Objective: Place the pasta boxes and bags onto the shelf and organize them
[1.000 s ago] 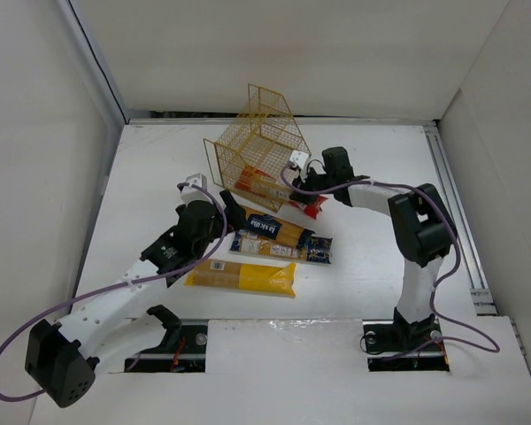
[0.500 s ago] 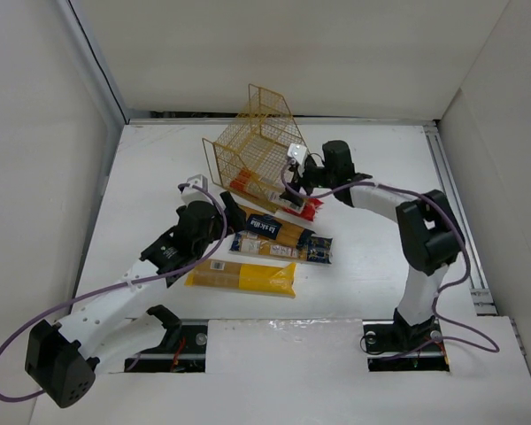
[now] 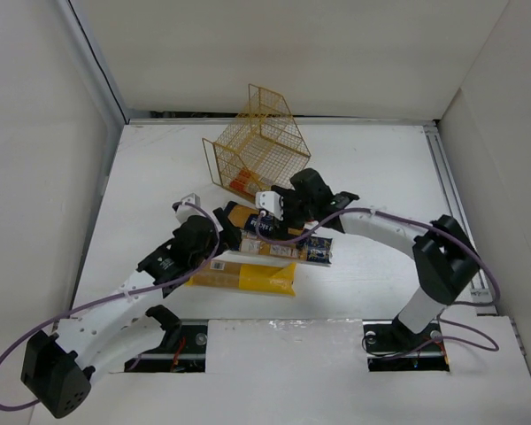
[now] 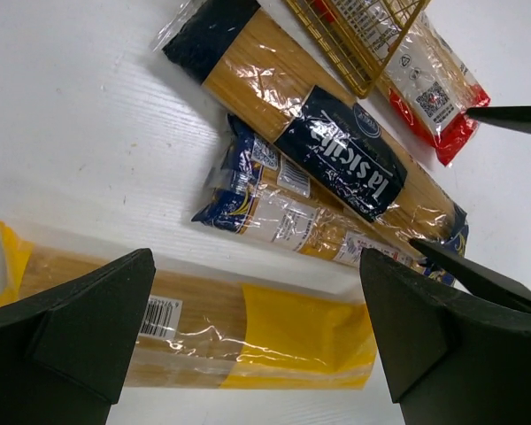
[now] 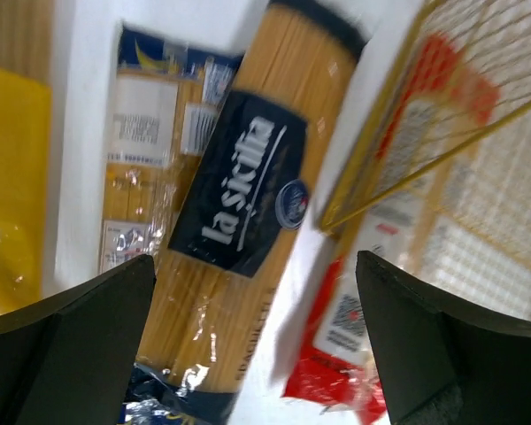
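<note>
The yellow wire shelf (image 3: pixel 257 152) stands at the back of the table. A red-and-white pack (image 4: pixel 435 88) lies with one end inside the shelf's bottom level, and its red end sticks out. My right gripper (image 3: pixel 280 215) hovers open over the orange pack with the dark blue label (image 5: pixel 239 195), holding nothing. Beside that pack lies a clear bag with blue ends (image 4: pixel 288 221), and nearest me a plain yellow bag (image 3: pixel 248 276). Above the yellow bag (image 4: pixel 292 341) my left gripper (image 4: pixel 257 345) stands open and empty.
White walls enclose the table on three sides. A metal rail (image 3: pixel 456 221) runs along the right edge. The two arms are close together over the packs, and the right fingertips (image 4: pixel 504 115) show in the left wrist view.
My right gripper has opened and let go of the red-and-white pack, then drawn back from the shelf to above the blue-label pack. The left gripper has shifted slightly toward the yellow bag.
</note>
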`<state>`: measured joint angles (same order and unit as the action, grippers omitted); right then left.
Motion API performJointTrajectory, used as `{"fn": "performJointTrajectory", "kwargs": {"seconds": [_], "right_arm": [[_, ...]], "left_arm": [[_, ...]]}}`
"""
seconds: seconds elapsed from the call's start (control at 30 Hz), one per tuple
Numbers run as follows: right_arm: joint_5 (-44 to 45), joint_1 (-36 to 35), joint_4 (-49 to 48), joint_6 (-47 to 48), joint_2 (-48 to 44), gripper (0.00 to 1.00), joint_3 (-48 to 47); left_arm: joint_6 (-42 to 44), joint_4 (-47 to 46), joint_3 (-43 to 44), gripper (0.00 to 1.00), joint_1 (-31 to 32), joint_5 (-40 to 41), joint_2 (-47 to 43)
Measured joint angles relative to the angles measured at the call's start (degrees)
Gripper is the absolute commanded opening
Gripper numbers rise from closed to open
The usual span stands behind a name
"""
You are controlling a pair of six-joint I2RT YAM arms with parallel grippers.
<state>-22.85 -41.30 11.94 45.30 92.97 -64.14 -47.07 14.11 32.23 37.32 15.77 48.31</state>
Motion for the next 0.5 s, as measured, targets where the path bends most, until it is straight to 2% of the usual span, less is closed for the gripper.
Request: {"fn": "performJointTrajectory", "kwargs": {"seconds": [0.2, 0.4, 0.5], "right_arm": [[4.5, 0.4, 4.8, -0.8, 9.0, 0.99, -3.7], [5.5, 0.5, 5.6, -2.0, 11.8, 0.99, -6.2], [4.7, 0.5, 5.6, -2.8, 12.9, 0.93, -6.2]], "left_arm": [[-1.9, 1.3, -1.6, 1.00, 0.0, -0.4, -4.7], [-2.4, 2.0, -1.6, 1.00, 0.0, -0.1, -6.1], [-2.6, 2.3, -1.7, 1.00, 0.0, 0.2, -6.1]]}}
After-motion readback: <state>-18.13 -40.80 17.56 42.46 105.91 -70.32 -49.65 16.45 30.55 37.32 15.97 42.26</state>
